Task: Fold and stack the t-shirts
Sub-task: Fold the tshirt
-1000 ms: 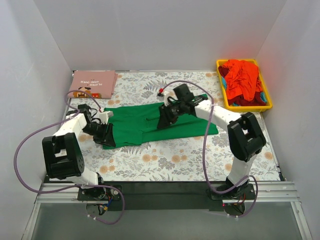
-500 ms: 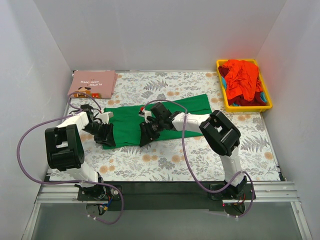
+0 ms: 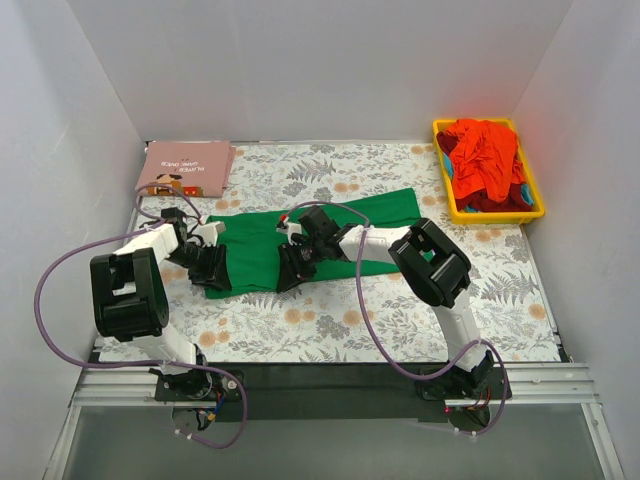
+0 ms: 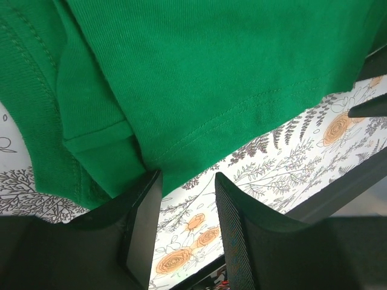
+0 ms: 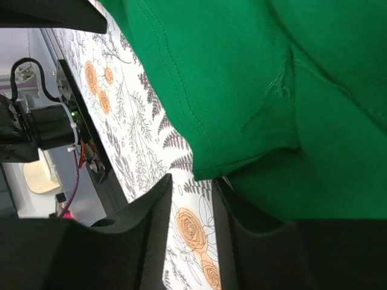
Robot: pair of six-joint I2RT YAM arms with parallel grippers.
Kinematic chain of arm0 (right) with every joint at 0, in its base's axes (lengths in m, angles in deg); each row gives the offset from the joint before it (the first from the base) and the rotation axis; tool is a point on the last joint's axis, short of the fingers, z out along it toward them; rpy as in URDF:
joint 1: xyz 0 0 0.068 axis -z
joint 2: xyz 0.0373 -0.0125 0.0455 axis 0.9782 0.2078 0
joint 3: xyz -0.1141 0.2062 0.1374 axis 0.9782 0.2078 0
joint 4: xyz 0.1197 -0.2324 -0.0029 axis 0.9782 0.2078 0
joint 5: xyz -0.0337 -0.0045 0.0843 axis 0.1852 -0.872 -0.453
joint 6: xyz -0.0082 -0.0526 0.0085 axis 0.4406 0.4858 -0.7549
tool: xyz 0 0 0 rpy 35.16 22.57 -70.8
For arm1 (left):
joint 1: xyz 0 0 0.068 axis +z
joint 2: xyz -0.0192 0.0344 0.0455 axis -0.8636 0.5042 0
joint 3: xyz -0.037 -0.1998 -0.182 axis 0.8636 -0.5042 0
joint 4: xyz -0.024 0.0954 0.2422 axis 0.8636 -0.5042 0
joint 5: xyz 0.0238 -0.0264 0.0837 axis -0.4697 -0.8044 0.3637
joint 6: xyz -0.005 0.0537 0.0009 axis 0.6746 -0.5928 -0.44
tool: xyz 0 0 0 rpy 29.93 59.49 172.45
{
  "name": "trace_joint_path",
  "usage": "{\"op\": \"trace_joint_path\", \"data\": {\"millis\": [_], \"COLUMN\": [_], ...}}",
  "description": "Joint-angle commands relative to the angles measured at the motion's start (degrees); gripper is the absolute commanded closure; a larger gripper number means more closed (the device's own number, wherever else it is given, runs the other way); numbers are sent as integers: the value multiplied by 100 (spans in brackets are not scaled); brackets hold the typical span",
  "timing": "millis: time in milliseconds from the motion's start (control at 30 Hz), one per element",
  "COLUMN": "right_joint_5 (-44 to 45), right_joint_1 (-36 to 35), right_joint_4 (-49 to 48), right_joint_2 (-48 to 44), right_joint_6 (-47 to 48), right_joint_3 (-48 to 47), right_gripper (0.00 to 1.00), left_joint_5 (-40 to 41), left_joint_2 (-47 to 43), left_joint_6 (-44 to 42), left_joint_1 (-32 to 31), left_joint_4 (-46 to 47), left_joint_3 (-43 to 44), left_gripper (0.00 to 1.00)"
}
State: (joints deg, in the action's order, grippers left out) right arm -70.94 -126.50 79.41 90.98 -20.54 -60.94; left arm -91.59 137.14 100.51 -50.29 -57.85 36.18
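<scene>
The bright green t-shirt lies flat across the middle of the floral table cover, its near hem toward me. My left gripper is open at the shirt's near left corner; in the left wrist view the green hem lies right at the fingertips. My right gripper is open at the near hem further right; in the right wrist view a hem corner of the shirt sits at the fingertips. The folded pink t-shirt lies at the back left. Red-orange t-shirts are heaped in the bin.
The yellow bin stands at the back right. White walls close in the table on three sides. The floral cover shows bare between the green shirt and the arms' bases.
My right gripper has moved left from the shirt's middle to its near hem, close to the left gripper. The shirt's right part has stayed in place. The left gripper has barely moved.
</scene>
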Motion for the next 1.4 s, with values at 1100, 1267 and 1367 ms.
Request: {"op": "trace_joint_path", "data": {"millis": [1100,1267,1367], "right_joint_5": [-206,-206,-224], "right_joint_1": [191,200,200], "right_joint_4": [-475,-501,-527], "right_joint_2": [-132,-167,-167], "right_joint_6": [-113,-113,-122], "right_joint_3": [37,89,98], "right_gripper": [99,99,99], "left_joint_5": [622,842,702], "left_joint_2": [-4,92,145], "left_joint_6": [377,457,474], "left_joint_1": [15,24,15], "left_joint_4": [71,186,177], "left_joint_3": [334,387,405], "left_gripper": [67,67,67]}}
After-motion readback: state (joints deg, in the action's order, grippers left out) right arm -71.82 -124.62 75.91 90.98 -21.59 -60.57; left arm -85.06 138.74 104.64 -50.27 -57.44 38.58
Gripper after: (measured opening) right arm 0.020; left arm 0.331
